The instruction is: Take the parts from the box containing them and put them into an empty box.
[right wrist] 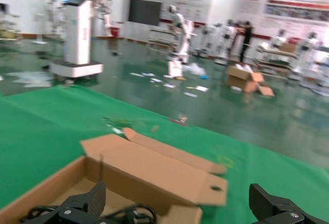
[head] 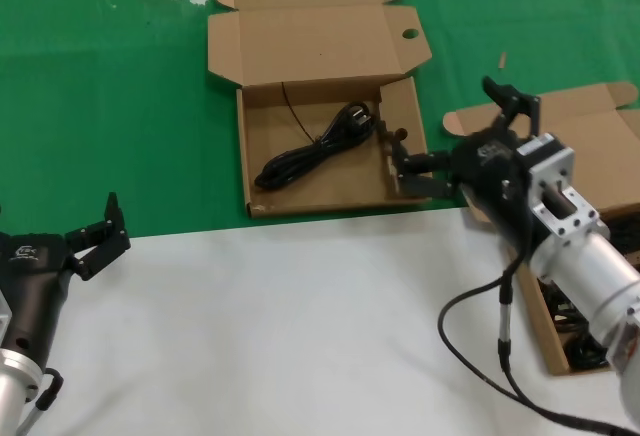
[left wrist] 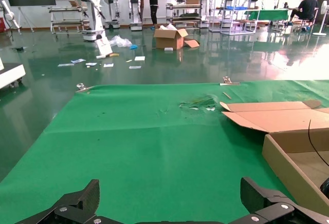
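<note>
Probably a robotics lab hall: rows of robots (left wrist: 134, 3), workbenches (left wrist: 185, 11), wall posters (right wrist: 296, 9).

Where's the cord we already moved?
In the head view, the black cord lies inside the holed box at center, left of the right hand.

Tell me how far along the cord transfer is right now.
Done: one black bundled power cord lies in the wide brown cardboard box with punched holes. In hand: nothing; the right gripper is open over that box's right wall. Left: more cords show in the plain-lidded cardboard box at right. The left gripper waits open at the near left.
</note>
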You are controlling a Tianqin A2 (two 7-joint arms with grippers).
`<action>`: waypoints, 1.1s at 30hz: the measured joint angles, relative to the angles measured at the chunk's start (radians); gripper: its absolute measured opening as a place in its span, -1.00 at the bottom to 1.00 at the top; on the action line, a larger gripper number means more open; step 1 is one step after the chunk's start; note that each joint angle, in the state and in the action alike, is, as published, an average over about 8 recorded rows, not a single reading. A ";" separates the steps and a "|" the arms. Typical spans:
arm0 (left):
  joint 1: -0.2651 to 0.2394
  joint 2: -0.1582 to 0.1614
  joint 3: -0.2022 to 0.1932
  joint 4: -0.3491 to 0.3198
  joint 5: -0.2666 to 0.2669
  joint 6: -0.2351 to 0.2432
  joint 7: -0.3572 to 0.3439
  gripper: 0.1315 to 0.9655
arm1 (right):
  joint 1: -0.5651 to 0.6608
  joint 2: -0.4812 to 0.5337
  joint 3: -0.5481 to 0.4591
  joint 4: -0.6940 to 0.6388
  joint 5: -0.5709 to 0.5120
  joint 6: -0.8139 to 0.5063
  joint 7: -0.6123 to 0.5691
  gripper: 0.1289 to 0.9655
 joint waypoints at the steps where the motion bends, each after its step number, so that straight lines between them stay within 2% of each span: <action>1: 0.000 0.000 0.000 0.000 0.000 0.000 0.000 0.98 | -0.013 -0.003 0.007 0.005 0.006 0.013 0.002 1.00; 16: 0.000 0.000 0.000 0.000 0.000 0.000 0.000 1.00 | -0.193 -0.038 0.101 0.074 0.091 0.195 0.033 1.00; 33: 0.000 0.000 0.000 0.000 0.000 0.000 0.000 1.00 | -0.207 -0.041 0.108 0.080 0.097 0.210 0.036 1.00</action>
